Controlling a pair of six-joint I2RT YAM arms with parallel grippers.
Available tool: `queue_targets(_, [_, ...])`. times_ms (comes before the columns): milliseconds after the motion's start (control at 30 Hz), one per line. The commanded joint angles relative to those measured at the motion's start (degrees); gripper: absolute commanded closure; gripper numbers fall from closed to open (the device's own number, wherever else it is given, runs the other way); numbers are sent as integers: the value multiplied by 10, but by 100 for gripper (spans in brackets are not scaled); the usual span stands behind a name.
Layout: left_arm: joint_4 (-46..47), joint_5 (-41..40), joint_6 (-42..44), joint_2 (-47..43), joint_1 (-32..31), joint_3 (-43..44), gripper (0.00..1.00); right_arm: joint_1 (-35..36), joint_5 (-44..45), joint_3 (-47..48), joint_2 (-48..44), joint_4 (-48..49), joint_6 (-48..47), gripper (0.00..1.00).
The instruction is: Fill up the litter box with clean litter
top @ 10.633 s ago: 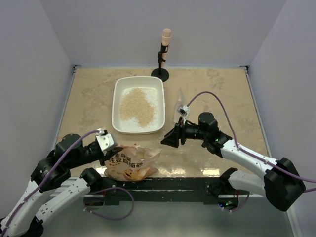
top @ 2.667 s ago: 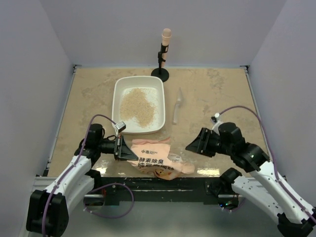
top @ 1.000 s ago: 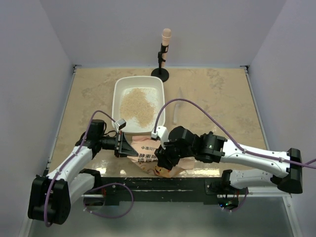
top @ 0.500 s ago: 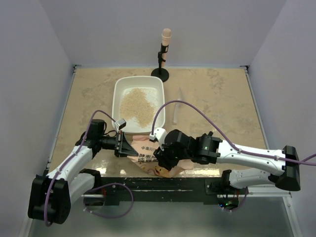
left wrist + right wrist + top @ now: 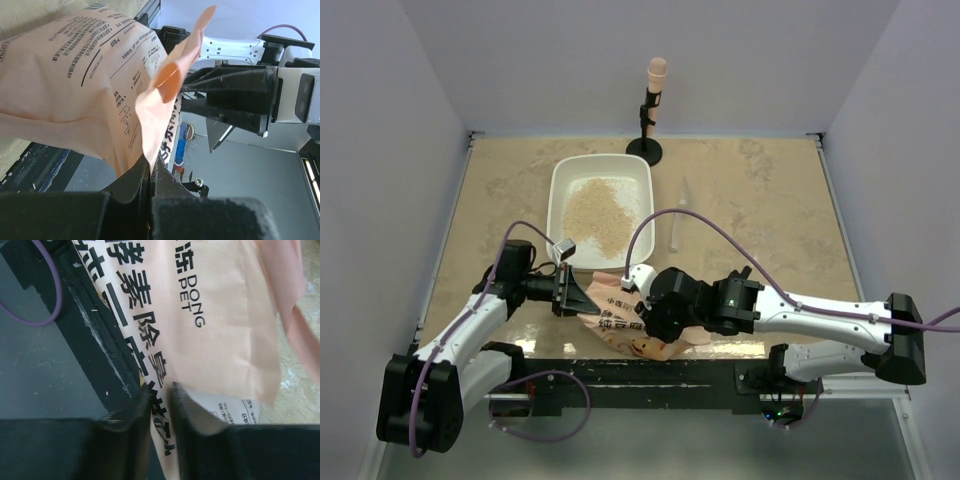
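Pinched in the black left jaws, the bag (image 5: pixel 75 75) is pale orange-pink with small black print and thin ruled lines. At the black right jaws it carries bold black characters on the same peach ground. Beyond both jaws, the white litter box (image 5: pixel 556 215) holds beige-tan clean litter (image 5: pixel 598 215) on a mottled beige surface (image 5: pixel 760 200).

This looks like a robot lab. Plain pale walls (image 5: pixel 420 120) box in a tan desk (image 5: pixel 770 200) on three sides. The left arm (image 5: pixel 470 330) and the right arm (image 5: pixel 820 318) are bolted to a black rail (image 5: pixel 700 372) at the desk's near edge, trailing purple cables (image 5: pixel 670 210).
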Motion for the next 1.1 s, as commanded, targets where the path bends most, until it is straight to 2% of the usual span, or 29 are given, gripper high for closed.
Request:
queue_targets(0, [34,1,-9,2,6,30,100,9,7,-4,23,-23,18,91])
queue_targets(33, [34,0,-6,2,6,40,100,9,10,-2,26,-26,18,100])
queue_targets(133, [-4,-17,42,11,6,86,98,9,25,3,32,-34,22,100])
queue_targets(167, [-33,-30,112,16,6,109,97,9,26,5,32,-36,22,100])
queue_targets(200, [-120,-70,157,31,6,138,96,9,27,8,30,-39,23,100])
queue_targets(233, [-172,-103,206,40,6,210,95,9,28,9,27,-40,23,100])
queue_targets(267, [-212,-133,286,47,6,246,91,8,23,10,26,-44,25,100])
queue_targets(300, [-258,-185,309,51,6,277,89,9,18,10,23,-51,25,100])
queue_targets(333, [-267,-204,326,47,6,319,87,9,18,10,21,-53,30,100])
queue_targets(500, [-246,-274,380,-28,5,376,77,8,3,-3,-12,-65,49,100])
queue_targets(633, [-235,-236,426,-74,-21,368,72,2,-11,2,-17,-87,65,100])
queue_targets(767, [-211,-248,445,-111,-130,318,71,1,-25,-5,-21,-100,78,100])
queue_targets(800, [-216,-264,445,-110,-173,311,71,0,-27,-11,-25,-101,82,100])
queue_targets(867, [-222,-303,447,-100,-214,300,67,0,-38,-16,-35,-100,92,100])
queue_targets(900, [-212,-315,445,-94,-259,297,66,0,-40,-23,-40,-93,97,100])
queue_targets(933, [-206,-357,445,-93,-283,291,65,0,-43,-27,-43,-89,104,100])
queue_targets(1000, [-208,-387,459,-92,-334,301,64,-1,-47,-35,-45,-85,111,100])
queue_targets(1067, [-208,-420,478,-99,-354,305,60,-2,-46,-40,-48,-84,123,100])
